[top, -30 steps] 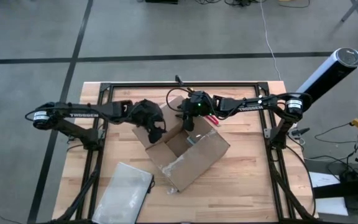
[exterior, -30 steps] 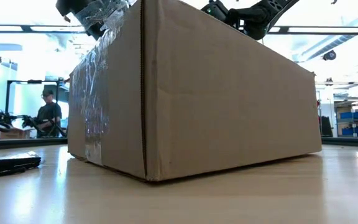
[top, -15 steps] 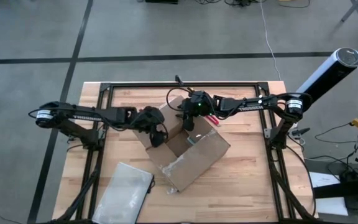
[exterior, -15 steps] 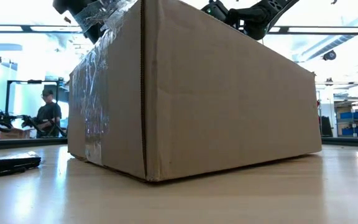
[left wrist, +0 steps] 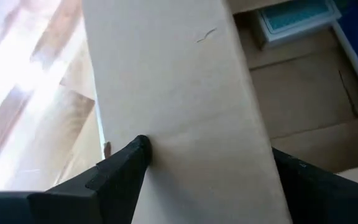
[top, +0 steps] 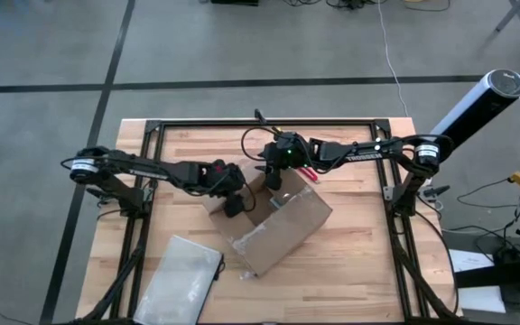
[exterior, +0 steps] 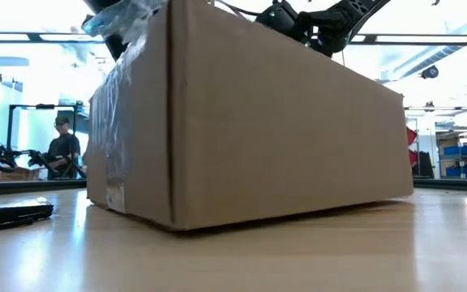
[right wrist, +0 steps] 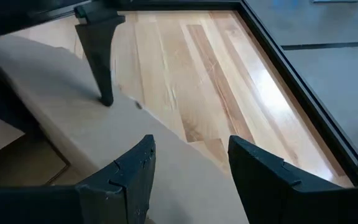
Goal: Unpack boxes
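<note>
When looked at from above, shows the cardboard box (top: 273, 221) askew at mid-table with its top open, the left gripper (top: 233, 200) at its left flap and the right gripper (top: 273, 178) at the far flap; also a flat pouch (top: 181, 275) near the front edge of the table (top: 359, 262), apart from the box. From table height, mostly the box's plain side wall, with both arms just above its top edge. Through the left wrist camera, wide jaws astride a flap (left wrist: 179, 93), one finger (left wrist: 126, 165) touching its edge; cannot tell whether really pinched. Deeper inside, a blue-green packet (left wrist: 297, 15). Through the right wrist camera, jaws about half parted over cardboard, holding nothing. Probably the flap-closing step, contents inside. Next calls for folding the flaps inward over the packet without dragging the box.
</note>
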